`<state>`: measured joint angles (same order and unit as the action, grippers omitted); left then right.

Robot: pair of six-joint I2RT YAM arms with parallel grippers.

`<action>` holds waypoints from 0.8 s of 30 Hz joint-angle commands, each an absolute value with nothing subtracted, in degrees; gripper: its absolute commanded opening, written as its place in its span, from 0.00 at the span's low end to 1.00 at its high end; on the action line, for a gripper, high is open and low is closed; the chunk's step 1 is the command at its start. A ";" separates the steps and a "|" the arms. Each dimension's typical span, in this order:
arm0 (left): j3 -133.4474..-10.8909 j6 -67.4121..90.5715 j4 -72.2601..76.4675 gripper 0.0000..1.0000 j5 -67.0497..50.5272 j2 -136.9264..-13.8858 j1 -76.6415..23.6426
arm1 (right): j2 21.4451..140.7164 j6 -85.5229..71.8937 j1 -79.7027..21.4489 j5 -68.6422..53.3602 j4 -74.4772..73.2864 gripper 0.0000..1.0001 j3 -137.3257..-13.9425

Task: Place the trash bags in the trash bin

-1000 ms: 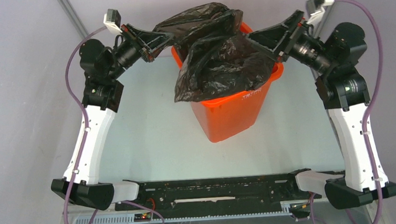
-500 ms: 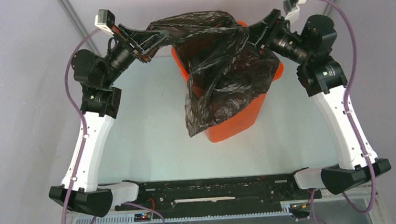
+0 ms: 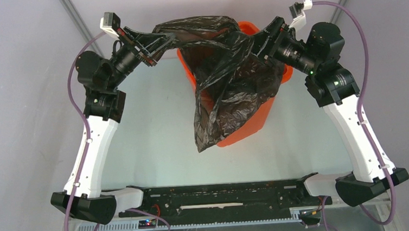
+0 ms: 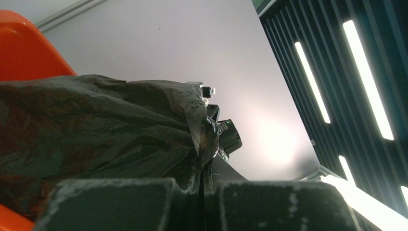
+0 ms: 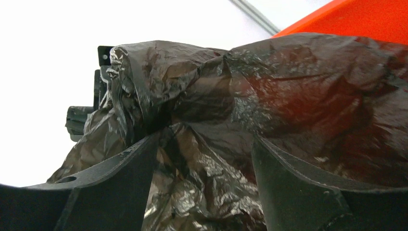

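**Black trash bag strung between both grippers above the orange bin**

The pale table (image 3: 154, 130) carries the trash bin (image 3: 249, 123), which stands upright toward the far side between the two arms. The trash bag (image 3: 227, 76) hangs stretched across the bin's mouth; its top edge runs from one gripper to the other, and its loose lower end droops over the bin's near-left rim and down the outside wall, so most of it is not inside. The left gripper (image 3: 167, 40), at the bag's left corner, has its fingers (image 4: 120, 202) pressed together on a fold of the film. The right gripper (image 3: 257, 41), at the bag's right end, has its fingers (image 5: 110, 187) spread wide, with crumpled film bunched in the gap between them.
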<state>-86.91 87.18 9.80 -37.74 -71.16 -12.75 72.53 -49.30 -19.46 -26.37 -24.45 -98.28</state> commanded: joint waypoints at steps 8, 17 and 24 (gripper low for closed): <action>-88.69 89.56 12.08 0.00 -40.57 -72.81 -10.55 | 68.26 -42.08 -21.85 -28.20 -23.16 0.67 -96.61; -88.65 90.07 12.61 0.00 -41.03 -73.02 -10.55 | 73.11 -44.95 -22.97 -26.90 -21.13 0.70 -99.52; -88.93 90.26 12.88 0.00 -41.26 -73.21 -10.55 | 76.47 -47.95 -23.28 -25.81 -20.46 0.60 -101.17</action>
